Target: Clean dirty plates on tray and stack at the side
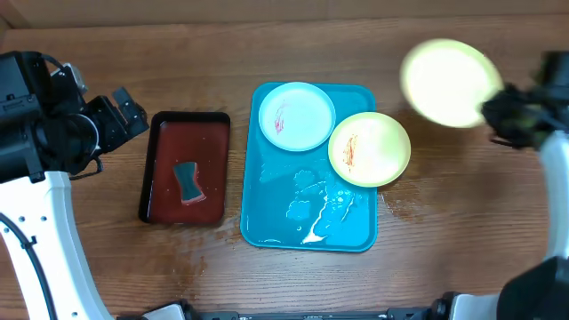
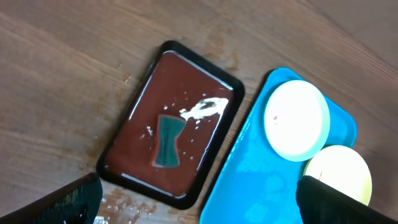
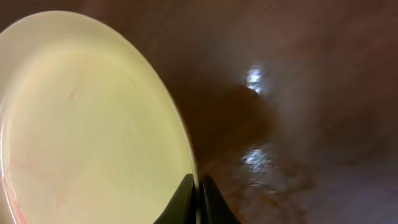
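The turquoise tray point(image 1: 267, 222) lies mid-table and holds a pale blue plate point(image 1: 296, 116) with a red smear and a yellow-green plate point(image 1: 370, 149) with an orange smear; both also show in the left wrist view point(image 2: 296, 119) point(image 2: 339, 171). My right gripper point(image 1: 494, 110) is shut on the rim of a third yellow-green plate point(image 1: 449, 82), held in the air right of the tray; in the right wrist view the plate point(image 3: 87, 124) fills the left and the fingers point(image 3: 199, 193) pinch its edge. My left gripper point(image 2: 199, 199) is open and empty, high above the red tray.
A dark red, black-rimmed tray point(image 1: 160, 142) left of the turquoise tray holds a teal sponge point(image 1: 188, 181) in shallow water. Water puddles lie on the turquoise tray's near half point(image 1: 311, 209). Wet patches mark the wood right of the tray point(image 1: 400, 206).
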Action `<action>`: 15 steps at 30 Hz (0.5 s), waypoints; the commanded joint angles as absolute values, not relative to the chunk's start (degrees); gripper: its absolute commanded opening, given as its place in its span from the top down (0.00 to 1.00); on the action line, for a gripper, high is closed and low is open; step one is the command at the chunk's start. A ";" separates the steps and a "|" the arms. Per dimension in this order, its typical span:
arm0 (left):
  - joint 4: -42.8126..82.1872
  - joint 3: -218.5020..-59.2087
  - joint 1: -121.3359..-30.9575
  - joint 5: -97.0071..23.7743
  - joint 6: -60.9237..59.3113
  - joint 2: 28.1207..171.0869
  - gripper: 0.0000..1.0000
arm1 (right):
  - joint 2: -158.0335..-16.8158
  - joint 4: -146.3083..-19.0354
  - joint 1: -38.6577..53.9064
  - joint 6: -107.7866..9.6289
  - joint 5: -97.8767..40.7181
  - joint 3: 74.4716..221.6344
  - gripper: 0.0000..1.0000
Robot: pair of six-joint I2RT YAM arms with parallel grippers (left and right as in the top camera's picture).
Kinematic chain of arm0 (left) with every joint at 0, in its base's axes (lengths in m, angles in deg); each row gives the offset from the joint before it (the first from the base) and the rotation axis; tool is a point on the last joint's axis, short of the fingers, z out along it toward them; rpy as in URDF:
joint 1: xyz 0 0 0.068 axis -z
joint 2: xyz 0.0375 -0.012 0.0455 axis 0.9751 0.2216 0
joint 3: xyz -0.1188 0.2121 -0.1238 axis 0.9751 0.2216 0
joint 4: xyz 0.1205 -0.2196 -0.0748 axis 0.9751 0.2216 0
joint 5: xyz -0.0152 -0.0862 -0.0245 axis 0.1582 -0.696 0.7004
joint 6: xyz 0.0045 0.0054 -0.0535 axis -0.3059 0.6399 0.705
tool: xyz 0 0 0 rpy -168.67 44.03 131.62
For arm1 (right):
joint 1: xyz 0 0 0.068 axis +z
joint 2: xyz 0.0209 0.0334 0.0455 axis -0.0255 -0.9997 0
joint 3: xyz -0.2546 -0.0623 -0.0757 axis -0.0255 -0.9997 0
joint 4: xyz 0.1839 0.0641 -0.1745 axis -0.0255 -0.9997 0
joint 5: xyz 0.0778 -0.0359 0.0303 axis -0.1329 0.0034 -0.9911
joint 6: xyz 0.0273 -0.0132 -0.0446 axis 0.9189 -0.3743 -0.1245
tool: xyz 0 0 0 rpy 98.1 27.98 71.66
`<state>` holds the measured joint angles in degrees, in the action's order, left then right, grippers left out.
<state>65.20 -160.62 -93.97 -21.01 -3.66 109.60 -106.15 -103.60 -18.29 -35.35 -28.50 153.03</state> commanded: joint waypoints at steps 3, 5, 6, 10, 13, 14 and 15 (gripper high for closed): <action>63.13 -161.41 -90.65 -22.98 -5.80 109.28 0.00 | -111.78 -106.00 -29.43 -34.63 -27.72 149.05 0.96; 62.56 -161.41 -89.58 -23.00 -5.80 109.28 0.00 | -113.73 -105.11 -29.85 -34.65 -26.99 145.55 0.96; 62.34 -161.41 -89.03 -23.00 -5.80 109.28 0.00 | -114.30 -104.47 -29.78 -34.63 -26.45 144.28 0.96; 61.71 -161.41 -87.85 -23.00 -6.28 109.28 0.00 | -115.72 -99.58 -27.88 -34.65 -23.83 137.11 0.96; 61.73 -161.41 -87.65 -23.00 -6.87 109.28 0.00 | -115.72 -98.11 -25.04 -34.78 -23.48 133.46 0.96; 61.73 -161.41 -87.65 -23.00 -6.87 109.28 0.00 | -115.72 -98.16 -23.45 -34.89 -22.78 132.52 0.96; 61.71 -161.41 -87.65 -23.00 -6.87 109.28 0.00 | -115.72 -98.40 -21.72 -34.89 -21.71 131.87 0.96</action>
